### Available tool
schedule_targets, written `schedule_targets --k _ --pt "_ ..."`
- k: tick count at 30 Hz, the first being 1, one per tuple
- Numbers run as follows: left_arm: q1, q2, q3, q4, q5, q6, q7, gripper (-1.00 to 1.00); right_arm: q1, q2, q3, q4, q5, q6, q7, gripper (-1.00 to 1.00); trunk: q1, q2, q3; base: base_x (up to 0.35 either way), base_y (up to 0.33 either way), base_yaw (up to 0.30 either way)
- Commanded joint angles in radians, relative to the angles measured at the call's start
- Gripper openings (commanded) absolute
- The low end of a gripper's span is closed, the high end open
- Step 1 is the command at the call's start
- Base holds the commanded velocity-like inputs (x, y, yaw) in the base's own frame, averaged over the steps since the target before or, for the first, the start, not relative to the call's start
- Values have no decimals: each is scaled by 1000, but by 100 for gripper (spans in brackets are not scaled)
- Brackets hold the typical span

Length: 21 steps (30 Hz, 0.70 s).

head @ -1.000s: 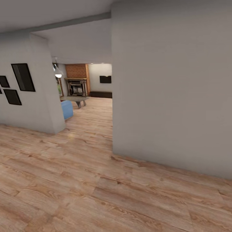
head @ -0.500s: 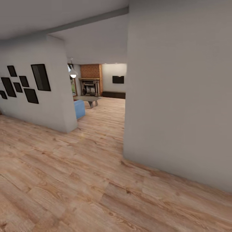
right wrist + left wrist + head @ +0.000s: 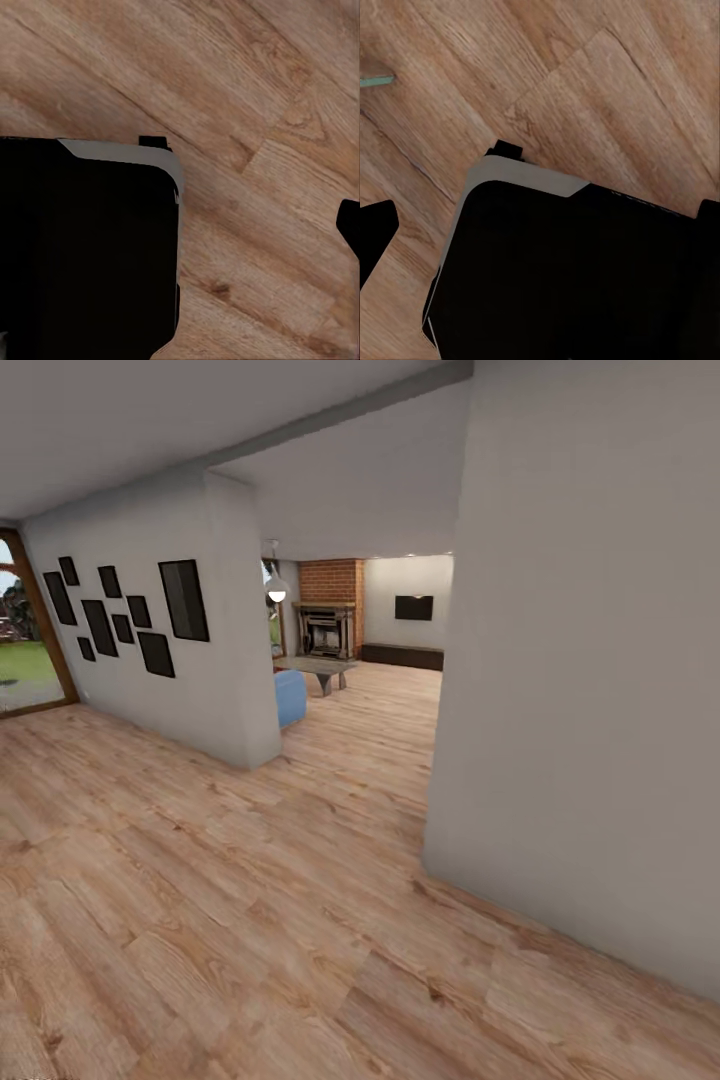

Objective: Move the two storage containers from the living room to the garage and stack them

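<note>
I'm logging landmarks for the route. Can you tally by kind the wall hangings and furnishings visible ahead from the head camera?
Black picture frames: 9
Blue sofa: 1
Coffee table: 1
Brick fireplace: 1
Pendant lamp: 1
Dark wall screen: 1
Total: 14
</note>
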Motion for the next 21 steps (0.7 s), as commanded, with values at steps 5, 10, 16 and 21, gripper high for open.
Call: schedule_targets --k 5,10,16,21 --pt "-1 0 -8 0 8 0 4 100 -1 0 8 3 -10 -7 -2 100 1 -2 -2 324 0 164" --pt "-1 0 -8 0 8 0 4 100 -1 -1 6 3 -14 -7 -11 100 1 -2 -2 324 0 28" --pt "-1 0 -8 0 8 0 4 100 -1 -1 9 3 -13 -7 -14 100 1 -2 -2 324 0 3" --pt "-1 0 -8 0 8 0 4 100 -1 -1 12 3 -11 -5 -15 100 1 -2 -2 324 0 0"
